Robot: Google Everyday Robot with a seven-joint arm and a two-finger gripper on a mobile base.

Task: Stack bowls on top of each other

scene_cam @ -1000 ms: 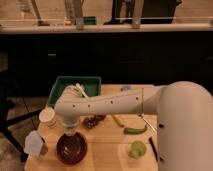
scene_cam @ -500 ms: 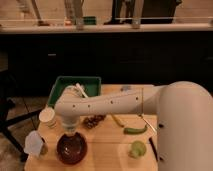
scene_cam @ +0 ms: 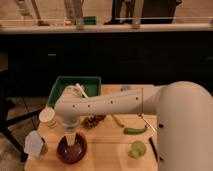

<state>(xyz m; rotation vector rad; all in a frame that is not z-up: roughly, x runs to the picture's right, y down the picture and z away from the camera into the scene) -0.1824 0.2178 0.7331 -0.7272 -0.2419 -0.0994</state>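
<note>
Camera view: your hand hangs right over maroon bowl at worktop front left, above its rim; grip state unreadable. Orange bowl not visible. Stack looks not done yet.

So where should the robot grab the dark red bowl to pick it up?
Probably by its rim, coming straight down from above. The dark red bowl sits upright and open on the wooden table, so its thin edge is likely the only part two fingers fit around. The gripper hangs over the bowl's middle; the near rim looks free.
</note>
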